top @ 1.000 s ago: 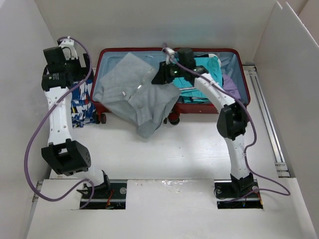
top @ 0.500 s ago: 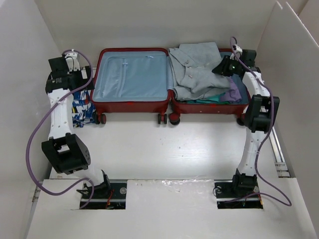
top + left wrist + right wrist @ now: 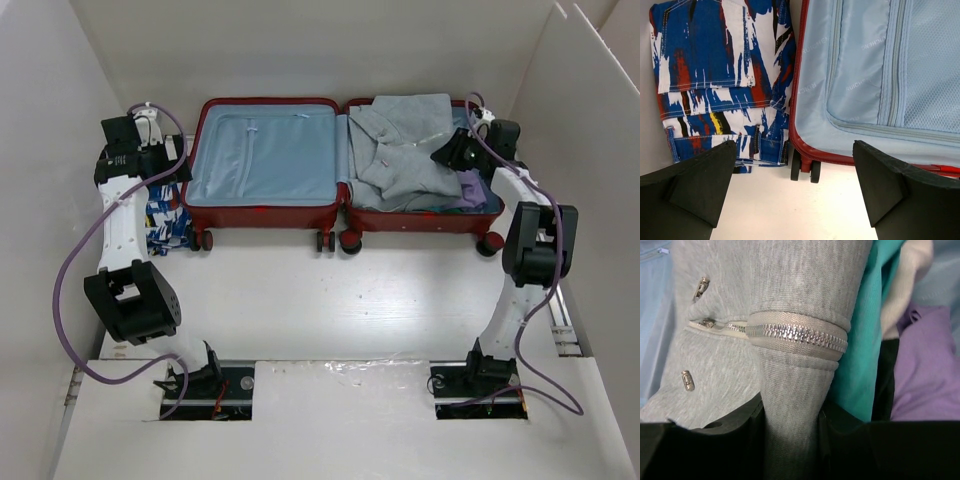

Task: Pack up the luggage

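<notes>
Luggage [image 3: 262, 214] lies open flat at the far side of the table [image 3: 320, 300], both halves face up, with its small black wheels [image 3: 325, 240] on the near edge.

Left half: only the pale blue lining shows, with a zipped mesh panel visible in the left wrist view of the luggage [image 3: 860, 75].

Right half: clothing is piled in it. A grey garment [image 3: 400, 150] lies on top and covers most of the compartment, and a purple garment [image 3: 475, 190] shows at the near right corner.

Right gripper [image 3: 458, 152] is over the right half, toward its right wall. In the wrist view the right gripper [image 3: 790, 440] is clenched on a fold of the grey garment [image 3: 795, 280] — the cloth runs straight down between the two dark fingers. A silver zipper [image 3: 800, 335] crosses the fold above the grip. A teal garment [image 3: 865, 340] and the purple garment [image 3: 925, 365] lie just beside it, underneath.

Left gripper [image 3: 150, 160] is outside the luggage, off its left wall. In the wrist view the left gripper [image 3: 794, 146] has its jaws spread wide and holds nothing. Below it lies a blue, white and red patterned garment [image 3: 715, 75] on the table, touching or just beside the red shell — contact not resolvable. One wheel pair [image 3: 805, 170] sits between the fingers in that view.
</notes>
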